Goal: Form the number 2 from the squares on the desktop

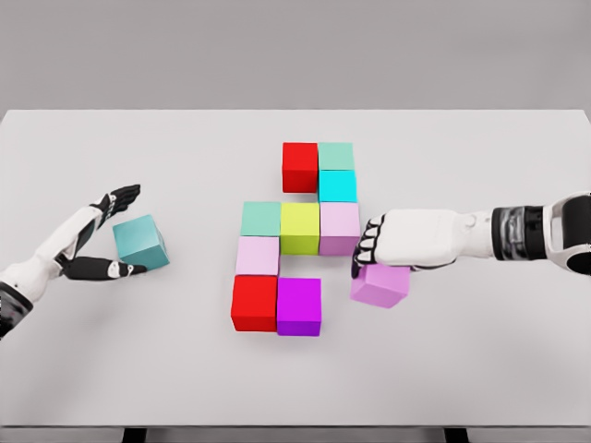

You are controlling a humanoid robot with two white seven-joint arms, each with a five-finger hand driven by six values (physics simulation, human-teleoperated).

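Coloured cubes form a stepped shape mid-table: a red cube (299, 166) and a mint cube (336, 156) on top, a cyan cube (337, 185) below, then a row of green (260, 219), yellow-green (300, 228) and pale pink (340, 227), a pink cube (258, 256), and a red (254, 302) and magenta cube (299, 305) at the bottom. My right hand (367, 249) is curled over a lilac cube (379, 286) just right of the magenta one. My left hand (120, 231) is spread around a teal cube (141, 243), fingers apart from it.
The white table (462, 369) ends at a front edge near the bottom of the view. Dark table legs show below that edge.
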